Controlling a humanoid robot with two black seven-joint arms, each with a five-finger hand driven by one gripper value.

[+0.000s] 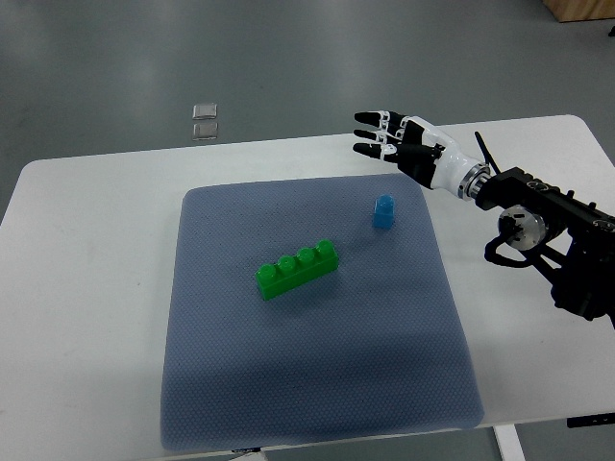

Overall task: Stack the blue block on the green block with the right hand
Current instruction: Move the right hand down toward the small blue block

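A small blue block stands upright on the grey-blue mat, toward its far right corner. A long green block with a row of studs lies near the mat's middle, angled, to the left of and nearer than the blue one. My right hand reaches in from the right edge and hovers over the mat's far edge, beyond the blue block and apart from it. Its fingers are spread and hold nothing. The left arm does not show.
The mat lies on a white table whose far edge runs just behind my hand. Two small clear squares sit on the grey floor beyond the table. The arm's black forearm covers the table's right side.
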